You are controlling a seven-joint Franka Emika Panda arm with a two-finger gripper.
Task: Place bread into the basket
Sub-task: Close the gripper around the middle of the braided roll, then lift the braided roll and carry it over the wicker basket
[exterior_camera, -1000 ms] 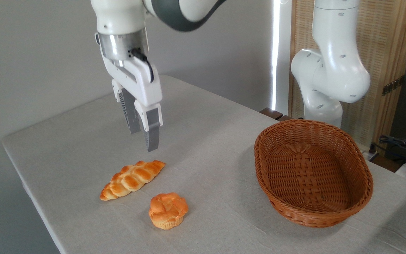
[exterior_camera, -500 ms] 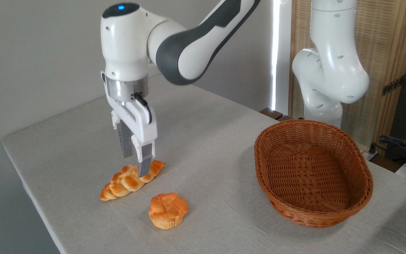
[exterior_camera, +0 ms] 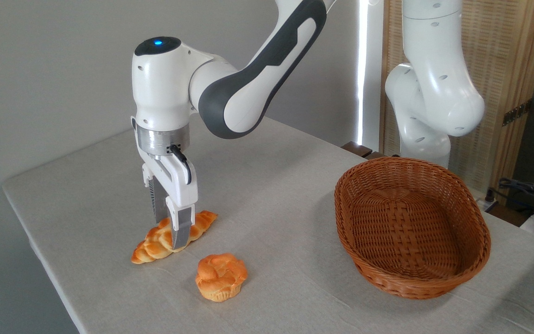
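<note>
Straddling bread [exterior_camera: 155, 242], tool [exterior_camera: 172, 232] fingers apart; basket [exterior_camera: 471, 260] well right.

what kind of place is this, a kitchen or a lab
Probably a robot lab or test room, not a kitchen: a cloth-covered table set with only a loaf, a bun and a basket, plus loose cables.

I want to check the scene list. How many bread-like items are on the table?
2. The braided bread lies under the end effector; the round bun sits nearer the camera. None is seen in the basket.
</note>
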